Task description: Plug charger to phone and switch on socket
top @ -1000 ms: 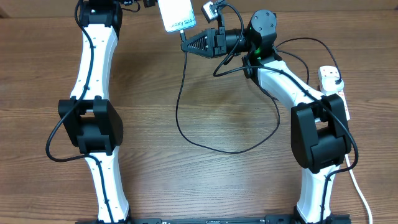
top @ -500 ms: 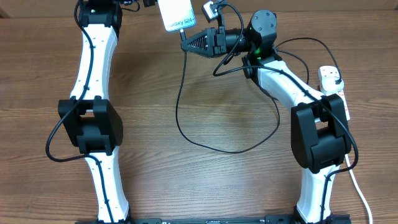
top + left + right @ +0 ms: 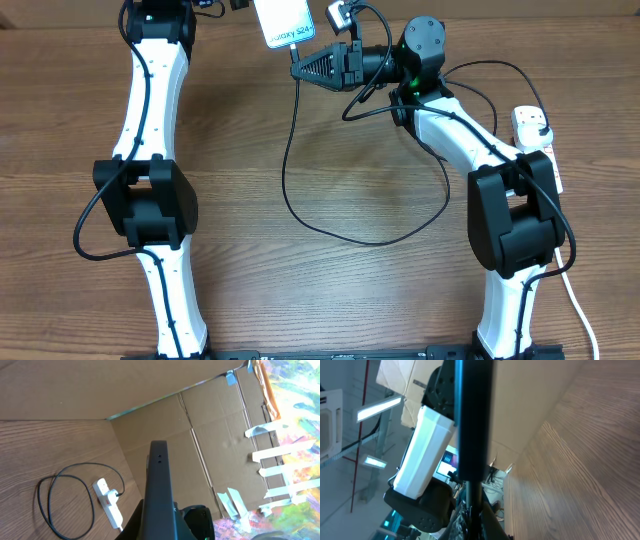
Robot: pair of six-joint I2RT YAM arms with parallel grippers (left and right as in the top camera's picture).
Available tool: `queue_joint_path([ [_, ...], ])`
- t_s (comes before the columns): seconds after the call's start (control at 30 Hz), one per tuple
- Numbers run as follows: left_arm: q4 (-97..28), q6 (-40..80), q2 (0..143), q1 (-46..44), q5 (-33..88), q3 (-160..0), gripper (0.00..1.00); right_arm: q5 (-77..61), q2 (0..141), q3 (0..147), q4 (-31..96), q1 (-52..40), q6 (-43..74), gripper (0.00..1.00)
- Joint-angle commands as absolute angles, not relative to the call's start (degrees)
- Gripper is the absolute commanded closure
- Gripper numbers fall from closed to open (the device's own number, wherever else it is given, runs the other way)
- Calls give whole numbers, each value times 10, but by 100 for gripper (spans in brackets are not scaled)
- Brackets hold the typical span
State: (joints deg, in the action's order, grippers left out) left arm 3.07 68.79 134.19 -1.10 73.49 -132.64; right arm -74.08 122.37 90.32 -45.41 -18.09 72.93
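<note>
The phone (image 3: pixel 283 22), light screen up, is held off the table at the far edge by my left gripper (image 3: pixel 238 6), which is shut on it. In the left wrist view the phone's dark edge (image 3: pixel 159 480) rises from between the jaws of the left gripper (image 3: pixel 160 522). My right gripper (image 3: pixel 297 69) is shut on the charger's connector tip, right at the phone's lower edge. The black charger cable (image 3: pixel 300 215) hangs from it, loops over the table and ends at a plug (image 3: pixel 533 122) in the white socket strip (image 3: pixel 541 150). In the right wrist view the phone (image 3: pixel 472 420) stands edge-on above the right gripper (image 3: pixel 472 510).
The socket strip lies at the right table edge beside the right arm's elbow (image 3: pixel 512 215), and it also shows in the left wrist view (image 3: pixel 111 510). Cardboard walls (image 3: pixel 165 425) stand behind the table. The left arm (image 3: pixel 150 120) stretches along the left side.
My right gripper with the connector has stayed at the phone's lower edge. The phone and the left arm have hardly moved.
</note>
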Motion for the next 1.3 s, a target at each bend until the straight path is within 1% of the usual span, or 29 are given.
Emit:
queue_joint_path([
  [0.0,33,668,1341,-23,791,-1330,96,-668,1220,907,-481,-171,742,96],
  [0.3,33,677,1341,-23,801,-1330,96,-670,1220,907,-492,-171,750,96],
  [0.5,33,719,1341,-20,768,-1330,96,-688,1220,907,-492,-171,750,96],
  [0.8,33,738,1341,-1,722,-1330,96,-719,1220,907,-492,-172,750,96],
  [1.27,33,750,1341,7,705,-1330,96,-721,1220,907,-492,-172,748,96],
])
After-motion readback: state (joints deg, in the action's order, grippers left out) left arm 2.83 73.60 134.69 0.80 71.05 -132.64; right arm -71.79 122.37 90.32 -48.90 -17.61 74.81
